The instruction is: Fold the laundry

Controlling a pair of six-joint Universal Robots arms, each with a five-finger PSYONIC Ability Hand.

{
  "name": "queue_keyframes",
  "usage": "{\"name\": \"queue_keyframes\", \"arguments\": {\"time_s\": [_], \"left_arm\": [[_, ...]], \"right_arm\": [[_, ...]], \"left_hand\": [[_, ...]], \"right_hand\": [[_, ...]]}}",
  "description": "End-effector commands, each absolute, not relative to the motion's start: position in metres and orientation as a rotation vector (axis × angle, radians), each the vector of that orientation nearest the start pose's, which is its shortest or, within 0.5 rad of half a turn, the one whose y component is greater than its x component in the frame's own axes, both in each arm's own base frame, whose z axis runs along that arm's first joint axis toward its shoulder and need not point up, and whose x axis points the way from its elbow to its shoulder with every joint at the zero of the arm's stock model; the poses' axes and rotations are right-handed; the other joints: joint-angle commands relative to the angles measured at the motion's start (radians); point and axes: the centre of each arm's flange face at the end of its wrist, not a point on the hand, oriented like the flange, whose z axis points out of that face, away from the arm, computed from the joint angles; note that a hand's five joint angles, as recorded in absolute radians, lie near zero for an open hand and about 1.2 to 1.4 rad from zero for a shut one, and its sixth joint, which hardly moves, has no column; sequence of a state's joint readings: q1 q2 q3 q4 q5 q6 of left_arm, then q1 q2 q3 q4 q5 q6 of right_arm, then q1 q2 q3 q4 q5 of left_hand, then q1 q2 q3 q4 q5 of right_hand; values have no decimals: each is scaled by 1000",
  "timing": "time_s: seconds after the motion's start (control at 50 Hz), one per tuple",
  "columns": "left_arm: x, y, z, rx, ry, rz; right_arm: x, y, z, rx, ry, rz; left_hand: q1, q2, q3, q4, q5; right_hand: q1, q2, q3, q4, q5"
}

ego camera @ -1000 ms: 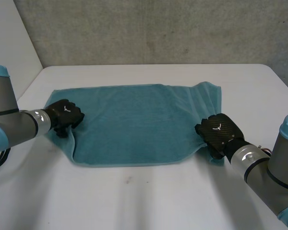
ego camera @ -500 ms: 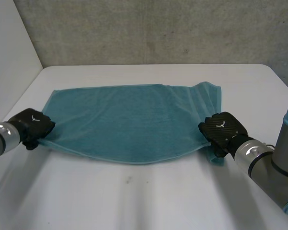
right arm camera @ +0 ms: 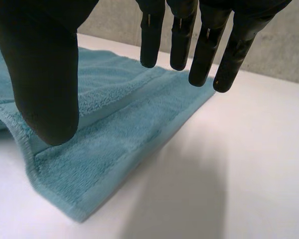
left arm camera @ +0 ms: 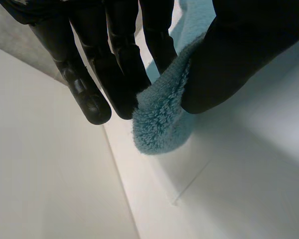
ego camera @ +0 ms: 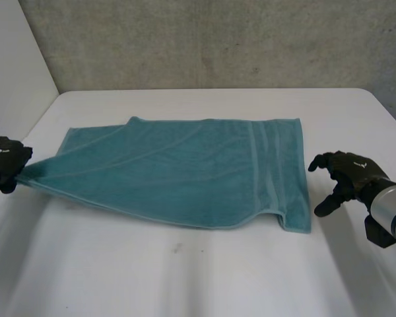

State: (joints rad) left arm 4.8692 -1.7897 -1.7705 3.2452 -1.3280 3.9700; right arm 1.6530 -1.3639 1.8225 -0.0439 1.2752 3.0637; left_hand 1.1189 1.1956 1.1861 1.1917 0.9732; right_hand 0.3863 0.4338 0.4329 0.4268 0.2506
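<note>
My left hand (ego camera: 2,164) pinches a corner of the towel (ego camera: 185,172); my right hand (ego camera: 348,173), spread and empty, has its short edge at nine o'clock.

Towel (ego camera: 185,172) on table (ego camera: 204,277), left robot hand (ego camera: 2,160) seemingly at its corner

Towel (left arm camera: 162,119) corner — partly hidden in pinch of left hand (left arm camera: 229,59)

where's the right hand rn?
Head view: the right hand is over the table at its right side, fingers open, just beyond the right short edge of the teal towel, near its front corner, not gripping it.
</note>
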Motion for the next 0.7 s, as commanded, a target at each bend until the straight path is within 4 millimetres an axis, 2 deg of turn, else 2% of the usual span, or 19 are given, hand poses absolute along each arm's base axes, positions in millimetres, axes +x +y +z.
{"name": "queue_keyframes", "arguments": {"time_s": [0.02, 0.1, 0.18, 0.28, 0.46, 0.64, 0.7], "left_arm": [[-102, -332, 196, 884, 2046, -1631], [-101, -334, 197, 873, 2024, -1645], [-102, -334, 196, 876, 2025, -1645], [-104, -332, 195, 886, 2029, -1646], [-106, -331, 191, 889, 2049, -1649], [-107, -330, 191, 894, 2050, -1651], [-107, -330, 190, 895, 2052, -1650]], "right_arm": [[184, -261, 168, -479, 2414, -1509], [194, -255, 155, -590, 2424, -1473], [208, -248, 140, -785, 2426, -1443], [210, -249, 133, -910, 2413, -1474], [212, -257, 122, -933, 2391, -1518], [215, -262, 124, -948, 2373, -1550], [215, -266, 117, -964, 2381, -1539]], "left_hand": [[277, 201, 210, 205, 249], [277, 201, 210, 205, 249], [277, 201, 210, 205, 249], [277, 201, 210, 205, 249], [277, 201, 210, 205, 249], [277, 201, 210, 205, 249], [277, 201, 210, 205, 249]], "right_hand": [[83, 36, 37, 43, 44], [130, 83, 84, 90, 91], [203, 156, 157, 163, 165], [248, 200, 201, 207, 209], [327, 279, 280, 286, 288], [362, 315, 316, 322, 323], [380, 332, 333, 339, 341]]}}
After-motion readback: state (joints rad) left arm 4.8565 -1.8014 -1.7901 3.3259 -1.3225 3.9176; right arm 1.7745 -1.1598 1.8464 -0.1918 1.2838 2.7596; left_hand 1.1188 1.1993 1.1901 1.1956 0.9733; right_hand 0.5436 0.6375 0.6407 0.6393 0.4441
